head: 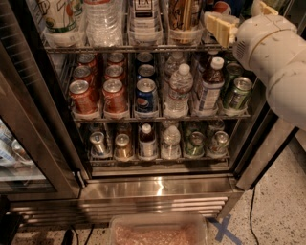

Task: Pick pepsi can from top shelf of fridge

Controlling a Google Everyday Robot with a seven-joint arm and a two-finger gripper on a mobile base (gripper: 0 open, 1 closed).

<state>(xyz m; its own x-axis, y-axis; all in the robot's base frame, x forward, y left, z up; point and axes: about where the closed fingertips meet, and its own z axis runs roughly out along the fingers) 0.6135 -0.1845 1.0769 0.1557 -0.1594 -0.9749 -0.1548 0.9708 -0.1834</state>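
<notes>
The fridge [158,187] stands open before me, its glass door [28,143] swung to the left. The uppermost rack in view [119,48] holds bottles and cartons in clear trays. A row of dark blue pepsi cans [146,95] stands in the middle lane of the rack below it. My gripper [221,27], cream coloured, reaches into the right end of the uppermost rack, above and to the right of those cans. Just behind it a red, white and blue object [222,6] shows; I cannot tell what it is. The arm [277,57] fills the upper right.
Red cans [98,93] stand left of the pepsi lane, water bottles [178,91] and green cans [237,93] to its right. The lowest rack [158,158] holds more cans and bottles. A clear plastic bin [158,232] lies on the floor in front, next to a blue tape cross [224,229].
</notes>
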